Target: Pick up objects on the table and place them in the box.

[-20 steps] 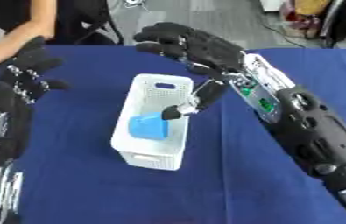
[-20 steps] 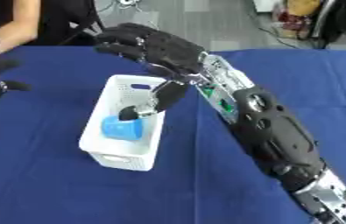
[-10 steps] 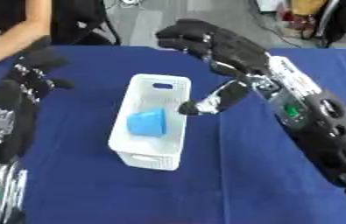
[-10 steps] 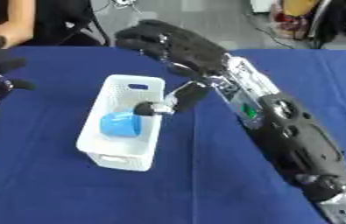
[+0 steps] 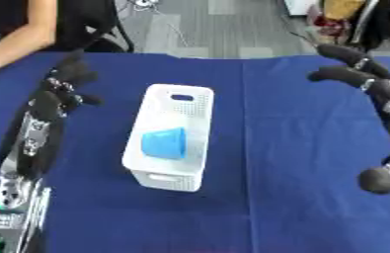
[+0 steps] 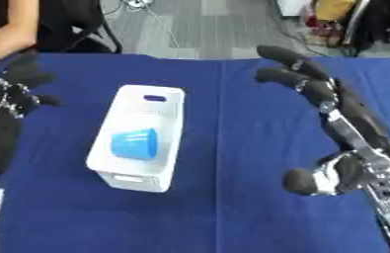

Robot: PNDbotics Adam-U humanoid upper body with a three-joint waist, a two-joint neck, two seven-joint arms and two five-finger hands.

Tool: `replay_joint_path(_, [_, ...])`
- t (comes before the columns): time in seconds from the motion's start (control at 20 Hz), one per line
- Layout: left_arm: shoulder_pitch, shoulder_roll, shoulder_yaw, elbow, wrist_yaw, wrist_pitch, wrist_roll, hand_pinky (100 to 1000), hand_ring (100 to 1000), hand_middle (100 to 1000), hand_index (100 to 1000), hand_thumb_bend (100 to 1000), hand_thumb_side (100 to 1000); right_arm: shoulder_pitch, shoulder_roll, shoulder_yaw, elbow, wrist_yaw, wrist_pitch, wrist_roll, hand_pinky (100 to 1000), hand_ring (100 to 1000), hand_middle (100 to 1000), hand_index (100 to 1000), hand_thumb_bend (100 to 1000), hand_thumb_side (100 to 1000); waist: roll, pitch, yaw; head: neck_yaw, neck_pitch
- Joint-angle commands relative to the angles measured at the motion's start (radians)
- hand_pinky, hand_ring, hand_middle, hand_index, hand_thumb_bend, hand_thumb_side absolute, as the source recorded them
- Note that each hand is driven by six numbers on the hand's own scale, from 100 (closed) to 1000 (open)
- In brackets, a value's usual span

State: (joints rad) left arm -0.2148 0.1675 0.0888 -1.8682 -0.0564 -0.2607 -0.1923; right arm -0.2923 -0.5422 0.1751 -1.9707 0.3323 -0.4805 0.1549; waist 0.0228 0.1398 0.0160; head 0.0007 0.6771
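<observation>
Cup (image 5: 164,143) — blue, on its side — lies in the white box (image 5: 169,173); right hand (image 6: 319,94) apparently released, left hand (image 5: 59,91) fingers indeterminate.

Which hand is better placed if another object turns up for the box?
Marginally the right hand: open, raised over the blue cloth beside the white box, which holds the blue cup. The left hand is also open nearby. No loose object shows.

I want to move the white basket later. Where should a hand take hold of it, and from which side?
Probably the far end wall of the white basket, at its handle slot, coming from above; the blue cup inside lies mid-basket, clear of that end.
</observation>
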Motion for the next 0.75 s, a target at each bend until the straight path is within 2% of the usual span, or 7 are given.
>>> replay_joint_path(0.05, [-0.005, 0.02, 0.007, -0.011, -0.008, -0.002, 0.003, 647, 847, 980, 886, 1000, 959, 0.059, 0.022, -0.056, -0.029, -0.013, -0.015, -0.001, 764, 762, 987, 910, 660, 985, 0.003, -0.015, -0.005, 0.01, -0.01])
replay_joint_path(0.25, [-0.005, 0.019, 0.01, -0.012, -0.009, -0.002, 0.006, 647, 847, 979, 885, 1000, 962, 0.157, 0.108, -0.108, -0.029, 0.022, 0.015, -0.027, 721, 720, 985, 887, 611, 1000, 0.007, -0.018, -0.014, 0.015, -0.016])
replay_joint_path(0.35, [-0.004, 0.018, 0.01, -0.013, -0.01, -0.002, 0.009, 647, 847, 980, 887, 1000, 1000, 0.193, 0.155, -0.123, -0.029, 0.015, 0.044, -0.054, 687, 685, 989, 872, 565, 1000, 0.008, -0.023, -0.02, 0.018, -0.016])
replay_joint_path(0.5, [-0.002, 0.018, 0.008, -0.013, -0.009, -0.001, 0.014, 646, 847, 981, 887, 1000, 1000, 0.243, 0.2, -0.122, -0.029, -0.052, 0.088, -0.082, 650, 639, 977, 850, 523, 982, 0.008, -0.028, -0.025, 0.016, -0.017])
replay_joint_path(0.75, [0.003, 0.02, 0.005, -0.01, -0.01, 0.001, 0.02, 644, 847, 983, 889, 1000, 1000, 0.271, 0.227, -0.128, -0.029, -0.118, 0.102, -0.105, 630, 616, 957, 836, 510, 971, 0.008, -0.034, -0.031, 0.007, -0.015])
